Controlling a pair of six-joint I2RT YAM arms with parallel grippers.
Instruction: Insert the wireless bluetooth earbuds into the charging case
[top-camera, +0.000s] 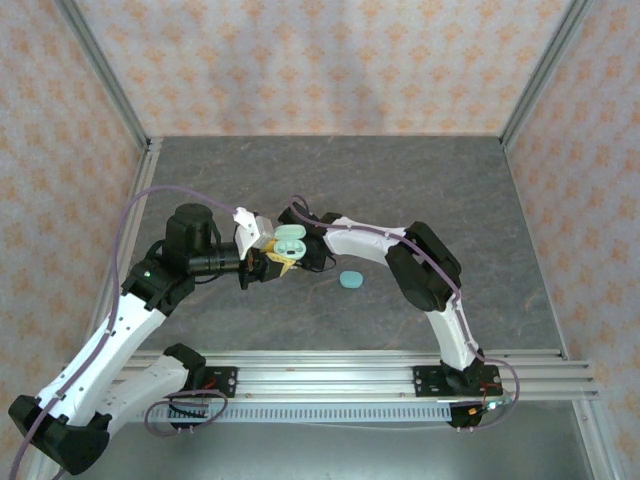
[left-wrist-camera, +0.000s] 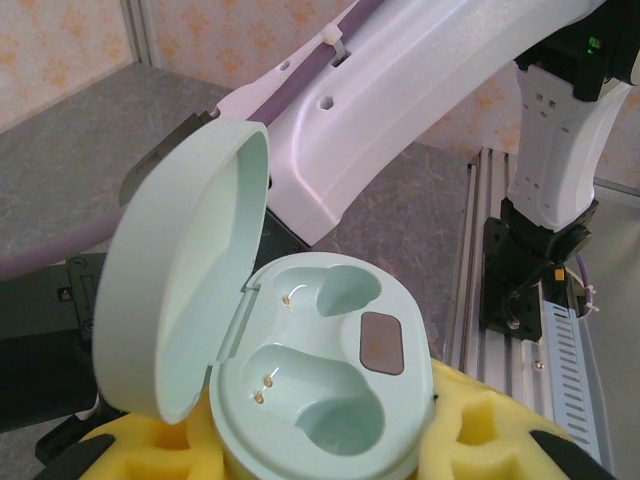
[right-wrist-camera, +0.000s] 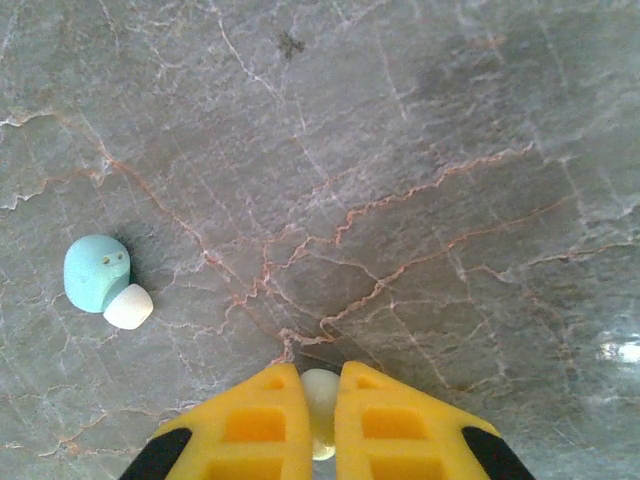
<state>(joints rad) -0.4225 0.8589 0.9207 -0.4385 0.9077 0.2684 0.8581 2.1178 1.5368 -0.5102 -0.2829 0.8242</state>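
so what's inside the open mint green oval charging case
Both earbud wells are empty: only gold contact pins and a brown rectangular patch show. The lid is bare inside. Yellow foam pads of the left gripper hide the case lower down.

Our left arm rises from its base at the near left, bends at the elbow and reaches rightward with the wrist roughly level. Its claw is closed, the yellow pads clamped on either side of the charging case. Our right arm climbs from its base, folds at the elbow and stretches leftward, its wrist close beside the left claw. The right claw points down at the tabletop, its yellow fingers nearly together, pinching an earbud.
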